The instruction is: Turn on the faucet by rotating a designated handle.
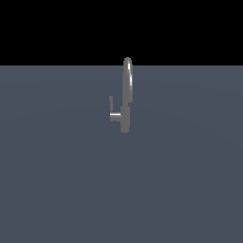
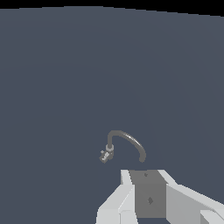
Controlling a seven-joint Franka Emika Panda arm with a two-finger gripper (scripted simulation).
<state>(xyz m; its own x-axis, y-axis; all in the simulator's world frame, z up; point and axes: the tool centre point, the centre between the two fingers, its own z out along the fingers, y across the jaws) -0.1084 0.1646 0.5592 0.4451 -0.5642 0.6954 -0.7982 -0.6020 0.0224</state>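
- The faucet (image 1: 126,95) stands at the exterior view's centre on the grey counter (image 1: 57,180); its handle (image 1: 113,111) is untouched.
- The gripper (image 2: 146,192) is well apart from it; whether it is released or clenched cannot be told.
- Reaching and rotating all remain.

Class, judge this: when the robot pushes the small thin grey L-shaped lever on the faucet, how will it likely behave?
The small thin grey L-shaped lever looks metallic, so probably stiff, not bending. Joined to the slim grey metallic faucet, it should pivot rather than slide away. Its slim bar may let fingers slip off.
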